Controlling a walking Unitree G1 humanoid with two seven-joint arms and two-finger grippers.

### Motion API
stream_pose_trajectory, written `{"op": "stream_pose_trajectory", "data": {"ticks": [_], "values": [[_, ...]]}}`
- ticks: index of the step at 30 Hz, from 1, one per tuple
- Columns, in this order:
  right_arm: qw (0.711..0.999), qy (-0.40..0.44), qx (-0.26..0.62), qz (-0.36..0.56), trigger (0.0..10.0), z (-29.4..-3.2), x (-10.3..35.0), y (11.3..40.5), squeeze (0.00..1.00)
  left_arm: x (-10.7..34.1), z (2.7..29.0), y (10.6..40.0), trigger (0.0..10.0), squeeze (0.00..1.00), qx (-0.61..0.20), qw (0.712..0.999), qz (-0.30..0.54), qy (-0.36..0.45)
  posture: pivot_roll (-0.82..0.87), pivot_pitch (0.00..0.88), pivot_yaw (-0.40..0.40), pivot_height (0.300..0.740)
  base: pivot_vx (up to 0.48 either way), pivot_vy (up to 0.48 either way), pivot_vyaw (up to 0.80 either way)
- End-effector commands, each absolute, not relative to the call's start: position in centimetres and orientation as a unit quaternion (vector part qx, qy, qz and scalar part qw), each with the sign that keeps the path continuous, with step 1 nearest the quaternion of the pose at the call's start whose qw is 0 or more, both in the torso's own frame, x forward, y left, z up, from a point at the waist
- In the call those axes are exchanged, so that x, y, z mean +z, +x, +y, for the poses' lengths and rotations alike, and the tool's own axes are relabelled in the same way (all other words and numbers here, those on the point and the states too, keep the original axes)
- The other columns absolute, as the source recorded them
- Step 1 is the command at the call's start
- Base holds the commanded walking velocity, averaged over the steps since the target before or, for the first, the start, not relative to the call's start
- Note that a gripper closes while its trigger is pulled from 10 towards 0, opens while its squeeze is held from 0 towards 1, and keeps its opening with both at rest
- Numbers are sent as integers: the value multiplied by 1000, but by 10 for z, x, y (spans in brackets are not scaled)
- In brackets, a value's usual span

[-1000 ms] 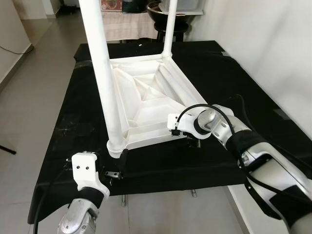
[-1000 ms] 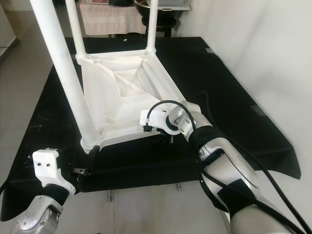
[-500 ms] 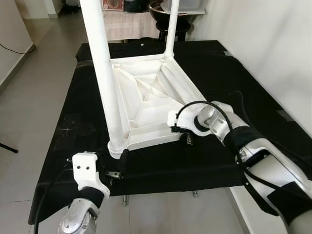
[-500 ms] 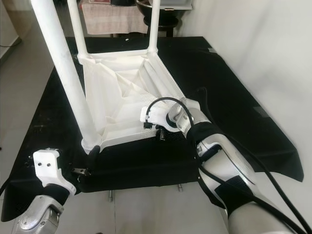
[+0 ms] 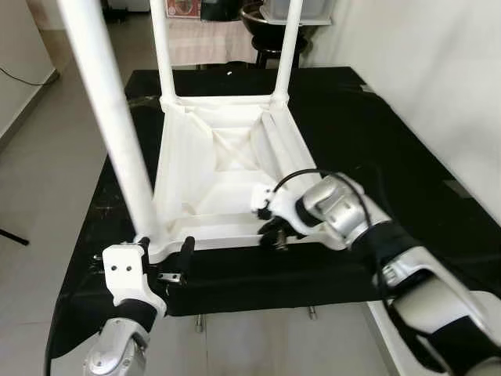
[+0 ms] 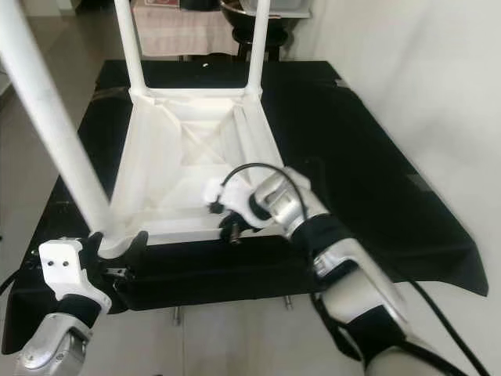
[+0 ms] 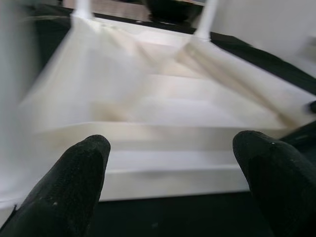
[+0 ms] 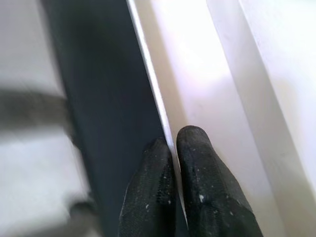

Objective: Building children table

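While right end effector [image 8: 170,148] pinches tabletop [image 5: 211,164] rim.

White children table [image 6: 188,168] upside down on black worktop [image 6: 352,168], three legs up. Right pincer [image 6: 232,229] at near edge; left pincer [image 6: 117,249] at near-left corner.

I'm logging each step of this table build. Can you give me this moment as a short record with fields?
object: white children's table, upside down, three legs up
surface: black cloth-covered bench
left gripper: open, at the table's near left corner
right gripper: shut on the table's near edge rim
missing: no leg at the near right corner
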State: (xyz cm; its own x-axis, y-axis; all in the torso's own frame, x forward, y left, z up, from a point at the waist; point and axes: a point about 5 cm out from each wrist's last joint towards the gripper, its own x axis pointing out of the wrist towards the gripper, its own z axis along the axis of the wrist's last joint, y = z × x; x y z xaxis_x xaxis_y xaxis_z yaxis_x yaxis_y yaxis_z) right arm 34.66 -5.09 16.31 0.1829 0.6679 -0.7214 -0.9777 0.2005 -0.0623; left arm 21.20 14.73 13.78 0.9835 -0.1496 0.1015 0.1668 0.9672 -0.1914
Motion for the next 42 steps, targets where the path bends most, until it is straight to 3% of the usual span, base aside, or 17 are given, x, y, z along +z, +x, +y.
{"op": "stream_pose_trajectory", "data": {"ticks": [1, 4, 5, 7, 11, 12, 13, 14, 15, 16, 17, 25, 29, 33, 35, 38, 42], "values": [[744, -226, 557, 293, 0, -47, 157, 344, 0, 133, 147, 212, 10000, 0, -84, 991, -32, -104, 43, 76, -56, 740, 0, 0, 0], [791, -182, 512, 282, 0, -29, 157, 346, 0, 133, 148, 212, 10000, 0, -85, 991, -31, -103, 41, 75, -53, 740, 0, 0, 0], [791, -182, 512, 282, 0, -29, 157, 346, 0, 133, 148, 212, 10000, 0, -85, 991, -31, -103, 41, 75, -53, 740, 0, 0, 0], [842, -170, 460, 228, 0, -12, 162, 352, 0, 133, 147, 212, 10000, 0, -86, 991, -31, -102, 44, 73, -51, 740, 0, 0, 0], [866, -170, 437, 174, 0, -2, 172, 355, 0, 133, 146, 212, 10000, 0, -85, 991, -31, -103, 46, 74, -57, 740, 0, 0, 0], [871, -178, 430, 159, 8510, -1, 174, 356, 0, 133, 146, 212, 10000, 0, -85, 991, -31, -103, 44, 73, -60, 740, 0, 0, 0], [875, -182, 423, 151, 8510, -1, 176, 357, 0, 133, 146, 212, 10000, 0, -85, 991, -32, -104, 44, 73, -60, 740, 0, 0, 0], [878, -181, 421, 140, 10000, 0, 178, 357, 0, 133, 146, 212, 10000, 0, -84, 990, -32, -104, 44, 74, -62, 740, 0, 0, 0], [880, -178, 420, 132, 10000, 1, 180, 358, 0, 133, 146, 212, 10000, 0, -84, 990, -32, -105, 44, 74, -62, 740, 0, 0, 0], [875, -173, 437, 116, 10000, 2, 184, 356, 82, 133, 145, 212, 10000, 0, -84, 990, -33, -105, 44, 74, -67, 740, 0, 0, 0], [875, -157, 446, 107, 10000, 2, 187, 355, 1000, 132, 145, 212, 10000, 0, -83, 990, -33, -106, 44, 74, -67, 740, 0, 0, 0], [855, -144, 498, -4, 10000, -6, 214, 347, 1000, 132, 146, 213, 10000, 0, -84, 990, -32, -109, 32, 67, -60, 740, 0, 0, 0], [793, -117, 596, -46, 10000, -28, 232, 323, 1000, 131, 146, 213, 10000, 0, -87, 990, -31, -109, 31, 65, -59, 740, 0, 0, 0], [769, -165, 616, -43, 10000, -56, 231, 315, 1000, 131, 146, 213, 10000, 0, -87, 990, -31, -109, 28, 67, -58, 740, 0, 0, 0], [773, -197, 601, -34, 10000, -69, 227, 317, 1000, 131, 146, 213, 10000, 0, -89, 990, -30, -109, 24, 68, -57, 740, 0, 0, 0], [819, -282, 500, 10, 10000, -101, 214, 334, 1000, 132, 144, 211, 10000, 0, -111, 987, -29, -111, 6, 69, -51, 740, 0, 0, 0], [852, -290, 433, 38, 10000, -111, 202, 337, 1000, 133, 140, 205, 10000, 0, -142, 984, -24, -103, -10, 69, -41, 740, 0, 0, 0]]}}
